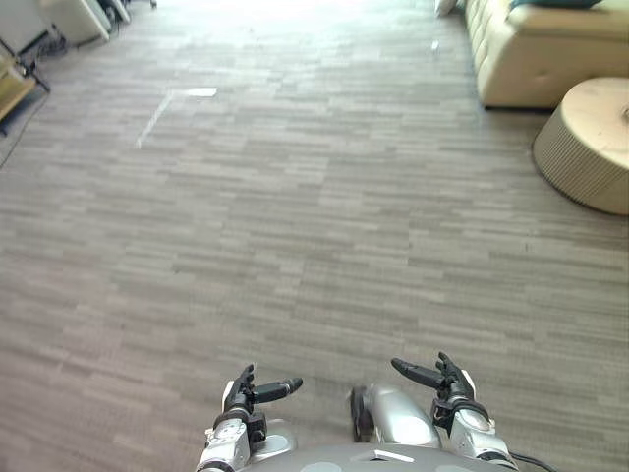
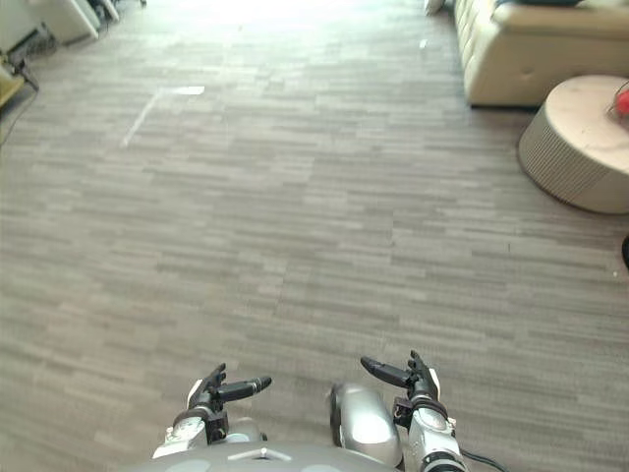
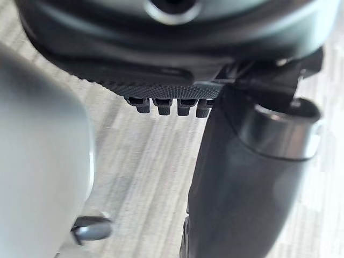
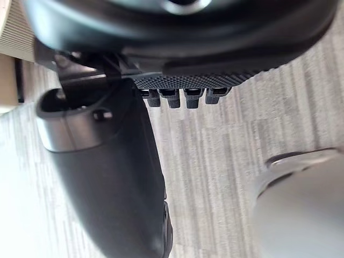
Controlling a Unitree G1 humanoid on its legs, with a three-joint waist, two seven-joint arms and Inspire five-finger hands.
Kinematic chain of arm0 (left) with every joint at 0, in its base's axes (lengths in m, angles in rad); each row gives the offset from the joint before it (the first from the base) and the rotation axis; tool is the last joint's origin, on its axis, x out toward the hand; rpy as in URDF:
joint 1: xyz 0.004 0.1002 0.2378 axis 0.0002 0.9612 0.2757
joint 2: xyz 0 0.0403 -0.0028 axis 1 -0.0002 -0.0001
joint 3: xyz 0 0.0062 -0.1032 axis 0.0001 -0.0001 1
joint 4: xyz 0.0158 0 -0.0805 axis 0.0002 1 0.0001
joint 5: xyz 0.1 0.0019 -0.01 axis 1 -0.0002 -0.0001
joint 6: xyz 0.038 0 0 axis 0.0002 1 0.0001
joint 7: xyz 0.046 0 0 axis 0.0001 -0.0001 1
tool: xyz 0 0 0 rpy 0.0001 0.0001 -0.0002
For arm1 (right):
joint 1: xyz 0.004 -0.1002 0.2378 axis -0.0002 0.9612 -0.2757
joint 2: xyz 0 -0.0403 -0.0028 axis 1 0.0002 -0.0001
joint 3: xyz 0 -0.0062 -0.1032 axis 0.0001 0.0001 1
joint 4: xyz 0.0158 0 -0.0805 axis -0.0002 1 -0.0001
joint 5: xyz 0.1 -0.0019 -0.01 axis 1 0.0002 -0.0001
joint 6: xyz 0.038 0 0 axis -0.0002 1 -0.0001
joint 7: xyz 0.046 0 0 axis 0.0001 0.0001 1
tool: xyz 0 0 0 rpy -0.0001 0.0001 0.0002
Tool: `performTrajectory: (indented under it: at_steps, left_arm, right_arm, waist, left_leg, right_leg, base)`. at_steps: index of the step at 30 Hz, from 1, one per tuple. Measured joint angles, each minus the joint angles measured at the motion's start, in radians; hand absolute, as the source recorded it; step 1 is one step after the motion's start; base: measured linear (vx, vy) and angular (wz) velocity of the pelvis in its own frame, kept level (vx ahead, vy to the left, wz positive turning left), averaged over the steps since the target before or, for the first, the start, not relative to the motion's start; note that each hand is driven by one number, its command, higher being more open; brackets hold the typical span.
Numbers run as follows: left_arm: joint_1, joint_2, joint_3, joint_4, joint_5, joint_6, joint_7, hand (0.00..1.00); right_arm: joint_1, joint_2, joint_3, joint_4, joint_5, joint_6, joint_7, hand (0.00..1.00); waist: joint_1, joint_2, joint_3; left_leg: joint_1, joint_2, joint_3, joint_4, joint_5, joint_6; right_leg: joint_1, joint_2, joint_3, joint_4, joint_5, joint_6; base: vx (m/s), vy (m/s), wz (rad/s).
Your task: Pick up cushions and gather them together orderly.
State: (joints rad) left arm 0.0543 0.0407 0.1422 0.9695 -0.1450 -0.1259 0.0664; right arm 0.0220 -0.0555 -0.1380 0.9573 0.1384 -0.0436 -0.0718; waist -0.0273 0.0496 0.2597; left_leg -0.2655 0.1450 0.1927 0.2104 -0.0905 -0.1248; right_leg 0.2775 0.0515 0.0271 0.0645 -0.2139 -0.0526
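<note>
Ahead, ribbed round pouffe (image 1: 580,167), tufted sofa (image 1: 550,61)

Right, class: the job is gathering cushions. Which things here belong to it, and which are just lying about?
Job: left hand, right hand, both open, empty; teal shape, perhaps a cushion.
Lying about: cream sofa beneath it, round pouffe, red thing on that.

Right wrist cam | dark right hand (image 4: 183,32) with a textured palm spans one edge | broad dark thumb (image 4: 107,177) juts across the frame | fingertips (image 4: 173,98) in a short row beside it, holding nothing | beyond: grey striped carpet floor (image 4: 215,161) | beige ribbed surface (image 4: 12,32) at one corner, identity unclear
</note>
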Motion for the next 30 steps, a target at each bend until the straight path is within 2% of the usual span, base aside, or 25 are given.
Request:
performTrajectory:
  at_steps: [1, 2, 3, 4, 5, 7, 8, 9, 10, 11, 12, 13, 15, 16, 17, 18, 19, 20, 21, 22, 23, 25, 26, 29, 30]
  left_arm:
    - [-0.002, 0.006, -0.001, 0.007, -0.005, 0.003, 0.004, 1.0]
    - [-0.001, 0.01, -0.001, 0.008, -0.005, 0.004, 0.004, 1.0]
    - [0.001, 0.01, -0.008, 0.013, 0.0, 0.004, 0.003, 1.0]
    - [-0.002, 0.023, -0.015, 0.021, 0.0, 0.004, -0.002, 1.0]
    - [-0.003, 0.033, -0.018, 0.029, 0.0, 0.004, -0.004, 1.0]
    - [-0.008, 0.053, -0.021, 0.045, 0.001, 0.009, -0.001, 1.0]
    - [-0.012, 0.06, -0.021, 0.061, 0.001, 0.012, -0.001, 1.0]
    - [-0.022, 0.059, -0.029, 0.085, -0.001, 0.028, 0.008, 1.0]
    - [-0.021, 0.06, -0.047, 0.089, 0.0, 0.028, 0.014, 1.0]
    - [-0.021, 0.059, -0.08, 0.097, 0.0, 0.028, 0.015, 1.0]
    - [-0.021, 0.059, -0.096, 0.099, 0.0, 0.028, 0.014, 1.0]
    - [-0.022, 0.058, -0.104, 0.1, 0.0, 0.028, 0.012, 1.0]
    - [-0.03, 0.06, -0.118, 0.109, 0.001, 0.028, 0.013, 1.0]
    - [-0.034, 0.064, -0.125, 0.117, 0.001, 0.03, 0.008, 1.0]
    - [-0.031, 0.063, -0.124, 0.124, 0.004, 0.032, 0.005, 1.0]
    - [-0.038, 0.059, -0.127, 0.134, 0.004, 0.033, -0.004, 1.0]
    - [-0.048, 0.05, -0.125, 0.134, 0.011, 0.032, -0.016, 1.0]
    - [-0.05, 0.043, -0.121, 0.132, 0.023, 0.032, -0.023, 1.0]
    - [-0.048, 0.036, -0.116, 0.13, 0.025, 0.032, -0.022, 1.0]
    - [-0.037, 0.024, -0.102, 0.119, 0.025, 0.028, -0.019, 1.0]
    - [-0.037, 0.01, -0.069, 0.104, 0.024, 0.027, -0.02, 1.0]
    - [-0.023, -0.018, -0.007, 0.05, 0.022, 0.025, -0.024, 1.0]
    - [-0.005, -0.019, 0.027, 0.023, 0.016, 0.024, -0.021, 1.0]
    - [0.017, -0.014, 0.051, -0.024, -0.019, 0.007, -0.011, 1.0]
    - [0.015, -0.016, 0.065, -0.031, -0.023, -0.005, -0.009, 1.0]
  right_arm:
    - [0.015, 0.0, 0.001, 0.002, 0.0, 0.0, -0.001, 1.0]
    - [0.023, 0.003, 0.0, 0.002, -0.001, 0.001, -0.003, 1.0]
    - [0.052, 0.005, -0.001, 0.001, -0.001, -0.001, -0.005, 1.0]
    - [0.064, 0.007, -0.001, 0.005, -0.001, 0.0, -0.005, 1.0]
    - [0.062, 0.014, -0.021, 0.013, 0.003, 0.003, -0.003, 1.0]
    - [0.056, 0.029, -0.035, 0.02, 0.001, 0.004, -0.003, 1.0]
    - [0.052, 0.034, -0.038, 0.021, 0.0, 0.004, -0.002, 1.0]
    - [0.038, 0.031, -0.035, 0.021, -0.001, -0.001, 0.003, 1.0]
    - [0.034, 0.027, -0.033, 0.017, -0.001, -0.003, 0.008, 1.0]
    - [0.03, 0.012, -0.016, 0.015, -0.002, -0.016, 0.01, 1.0]
    - [0.025, 0.006, -0.015, 0.012, -0.002, -0.022, 0.016, 1.0]
    - [0.009, 0.0, -0.017, 0.008, -0.001, -0.026, 0.018, 1.0]
    - [-0.011, -0.003, -0.02, 0.006, 0.0, -0.027, 0.019, 1.0]
    - [-0.016, -0.005, -0.02, 0.002, -0.002, -0.026, 0.02, 1.0]
    - [-0.015, -0.011, -0.024, 0.009, -0.002, -0.021, 0.022, 1.0]
    - [-0.019, -0.011, -0.04, 0.021, -0.003, -0.02, 0.022, 1.0]
    - [-0.024, -0.016, -0.059, 0.028, -0.016, -0.018, 0.021, 1.0]
    - [-0.022, -0.017, -0.093, 0.038, -0.022, -0.01, 0.016, 1.0]
    - [-0.013, -0.015, -0.111, 0.04, -0.02, -0.003, 0.017, 1.0]
    - [-0.003, -0.018, -0.117, 0.034, -0.021, -0.001, 0.019, 1.0]
    - [0.001, -0.022, -0.111, 0.026, -0.022, 0.002, 0.019, 1.0]
    - [0.01, -0.037, -0.11, 0.011, -0.023, 0.014, 0.018, 1.0]
    - [0.016, -0.035, -0.104, 0.008, -0.02, 0.016, 0.017, 1.0]
    - [0.037, -0.025, -0.07, -0.022, -0.018, 0.013, 0.015, 1.0]
    - [0.034, -0.023, -0.066, -0.014, -0.018, 0.016, 0.015, 1.0]
  waist:
    - [0.008, -0.004, -0.004]
    - [0.013, -0.014, -0.012]
    - [0.016, -0.028, -0.047]
    - [0.016, -0.05, -0.061]
    - [0.016, -0.068, -0.067]
    - [0.006, -0.109, -0.068]
    - [-0.006, -0.116, -0.062]
    - [-0.009, -0.103, -0.05]
    - [-0.009, -0.094, -0.047]
    - [-0.016, -0.068, -0.042]
    - [-0.024, -0.06, -0.04]
    - [-0.036, -0.041, -0.039]
    - [-0.046, -0.044, -0.033]
    - [-0.055, -0.067, -0.021]
    - [-0.07, -0.076, -0.018]
    - [-0.07, -0.07, -0.012]
    - [-0.064, -0.062, 0.0]
    - [-0.072, -0.062, 0.006]
    - [-0.076, -0.057, 0.004]
    - [-0.082, -0.041, -0.003]
    - [-0.089, -0.027, 0.003]
    - [-0.077, 0.008, 0.019]
    - [-0.063, 0.008, 0.018]
    - [-0.038, -0.011, 0.016]
    - [-0.026, -0.017, 0.016]
  left_leg:
    - [0.002, -0.01, -0.015, 0.01, 0.074, 0.039]
    - [0.004, -0.018, -0.014, 0.023, 0.101, 0.05]
    - [-0.015, -0.051, -0.014, 0.091, 0.124, 0.094]
    - [-0.017, -0.069, -0.004, 0.134, 0.072, 0.123]
    - [0.002, -0.087, 0.012, 0.15, 0.037, 0.125]
    - [0.067, -0.137, 0.019, 0.149, -0.021, 0.144]
    - [0.113, -0.152, 0.01, 0.144, -0.054, 0.155]
    - [0.231, -0.153, 0.006, 0.121, -0.113, 0.157]
    - [0.281, -0.151, 0.005, 0.091, -0.12, 0.155]
    - [0.364, -0.138, -0.004, 0.028, -0.135, 0.158]
    - [0.396, -0.125, -0.011, 0.004, -0.144, 0.155]
    - [0.439, -0.102, -0.016, -0.025, -0.158, 0.142]
    - [0.493, -0.077, -0.016, -0.06, -0.183, 0.13]
    - [0.555, -0.074, -0.019, -0.108, -0.196, 0.118]
    - [0.608, -0.073, -0.04, -0.145, -0.196, 0.115]
    - [0.626, -0.059, -0.053, -0.152, -0.188, 0.121]
    - [0.634, -0.057, -0.066, -0.143, -0.15, 0.106]
    - [0.653, -0.062, -0.081, -0.108, -0.118, 0.056]
    - [0.657, -0.06, -0.089, -0.065, -0.103, 0.029]
    - [0.625, -0.044, -0.111, 0.068, -0.084, -0.017]
    - [0.513, -0.017, -0.158, 0.34, -0.025, -0.141]
    - [0.329, 0.055, -0.157, 0.786, -0.008, -0.141]
    - [0.266, 0.097, -0.105, 0.926, -0.017, -0.133]
    - [0.13, 0.133, 0.021, 0.924, -0.059, -0.073]
    - [0.068, 0.13, 0.075, 0.817, -0.098, -0.024]
  right_leg:
    - [0.043, -0.013, 0.025, -0.007, -0.032, 0.018]
    - [0.051, -0.027, 0.034, -0.003, -0.046, 0.026]
    - [0.035, -0.065, 0.045, 0.07, -0.085, 0.06]
    - [-0.016, -0.094, 0.05, 0.192, -0.108, 0.08]
    - [-0.081, -0.115, 0.051, 0.362, -0.116, 0.094]
    - [-0.21, -0.154, 0.043, 0.703, -0.022, 0.183]
    - [-0.263, -0.175, 0.029, 0.853, 0.087, 0.199]
    - [-0.352, -0.187, -0.017, 1.032, 0.033, 0.126]
    - [-0.379, -0.189, -0.04, 1.04, 0.004, 0.103]
    - [-0.439, -0.182, -0.093, 1.002, -0.049, 0.061]
    - [-0.479, -0.17, -0.127, 0.958, -0.071, 0.051]
    - [-0.552, -0.149, -0.164, 0.87, -0.087, 0.047]
    - [-0.646, -0.135, -0.197, 0.68, -0.061, 0.074]
    - [-0.677, -0.143, -0.206, 0.388, 0.061, 0.103]
    - [-0.66, -0.151, -0.227, 0.344, 0.251, 0.09]
    - [-0.659, -0.137, -0.238, 0.375, 0.23, 0.007]
    - [-0.678, -0.145, -0.236, 0.47, 0.161, -0.003]
    - [-0.683, -0.168, -0.234, 0.573, 0.077, -0.02]
    - [-0.676, -0.173, -0.235, 0.613, 0.034, -0.038]
    - [-0.633, -0.163, -0.24, 0.614, -0.03, -0.034]
    - [-0.569, -0.146, -0.245, 0.58, -0.061, -0.03]
    - [-0.436, -0.073, -0.244, 0.478, -0.067, -0.032]
    - [-0.351, -0.043, -0.232, 0.416, -0.069, -0.039]
    - [-0.185, -0.018, -0.182, 0.269, -0.069, -0.046]
    - [-0.115, -0.016, -0.157, 0.199, -0.056, -0.034]
  base:
    - [0.47, 0.168, -0.5]
    - [0.64, 0.214, -0.55]
    - [0.53, 0.171, -0.39]
    - [0.79, 0.268, -0.38]
    - [0.75, 0.28, -0.22]
    - [0.61, 0.218, 0.06]
    - [0.7, 0.159, 0.2]
    - [0.46, 0.084, 0.13]
    - [0.69, 0.105, 0.04]
    - [0.48, 0.015, 0.11]
    - [0.7, -0.009, 0.18]
    - [0.7, -0.07, 0.17]
    - [0.61, -0.124, 0.18]
    - [0.69, -0.225, 0.42]
    - [0.71, -0.25, 0.44]
    - [0.75, -0.273, 0.23]
    - [0.74, -0.282, 0.07]
    - [0.71, -0.281, 0.03]
    - [0.68, -0.287, 0.03]
    - [0.62, -0.265, 0.02]
    - [0.6, -0.251, 0.04]
    - [0.53, -0.165, -0.29]
    - [0.61, -0.114, -0.7]
    - [0.44, -0.041, -0.5]
    - [0.53, -0.009, -0.48]
